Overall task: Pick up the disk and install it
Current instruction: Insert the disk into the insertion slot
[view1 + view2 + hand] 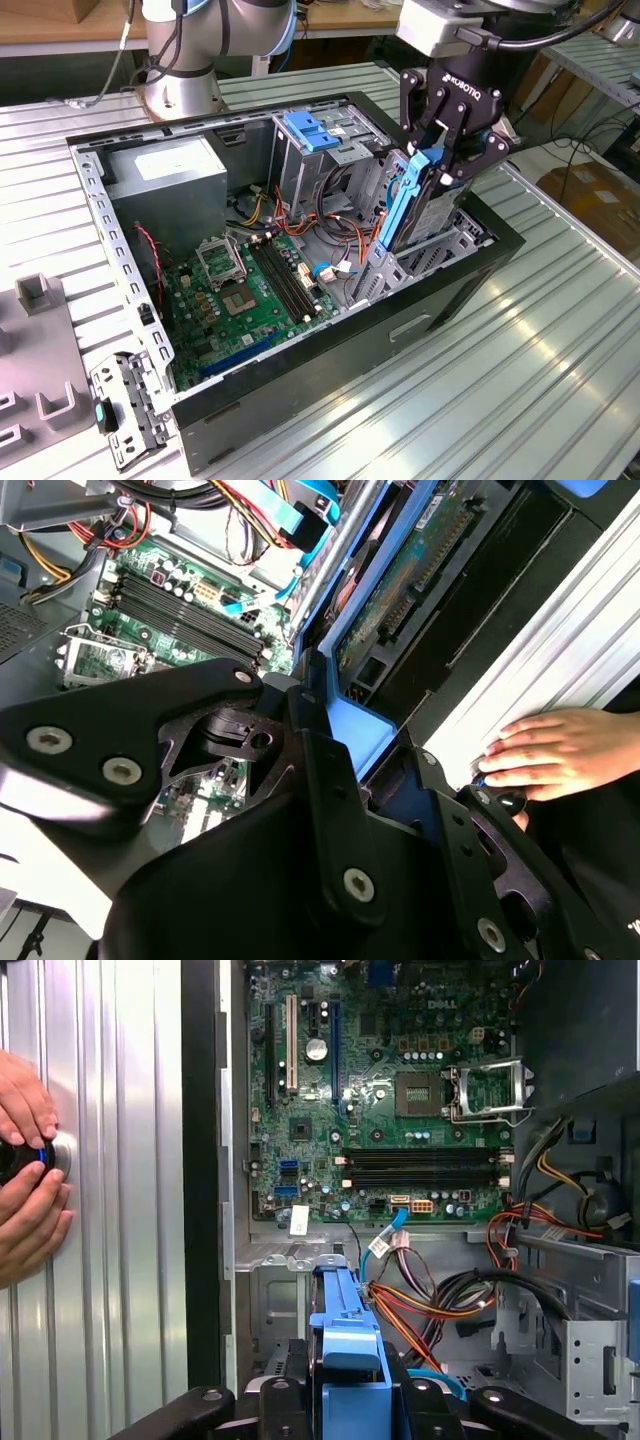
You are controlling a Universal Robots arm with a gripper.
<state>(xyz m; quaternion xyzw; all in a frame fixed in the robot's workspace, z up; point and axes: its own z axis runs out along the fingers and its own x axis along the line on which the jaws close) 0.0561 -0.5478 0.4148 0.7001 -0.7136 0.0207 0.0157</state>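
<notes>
A ribbed silver table [560, 330] carried an open black computer case [300, 400]. Toward the table's edge at the exterior view's right, the black pincer [445, 165] was clamped on the upright blue-framed grey disk [405, 215], which sat partly inside the case. Seating it well likely demanded keeping it square.

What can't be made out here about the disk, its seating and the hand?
- Exterior view: the disk's lower end sits behind the bay's metal wall, so its depth is unclear.
- Second wrist view: the gripper's own body covers its contact with the disk.
- First wrist view: the hand is cut off by the picture edge; fingers hide the dark object beneath.
</notes>
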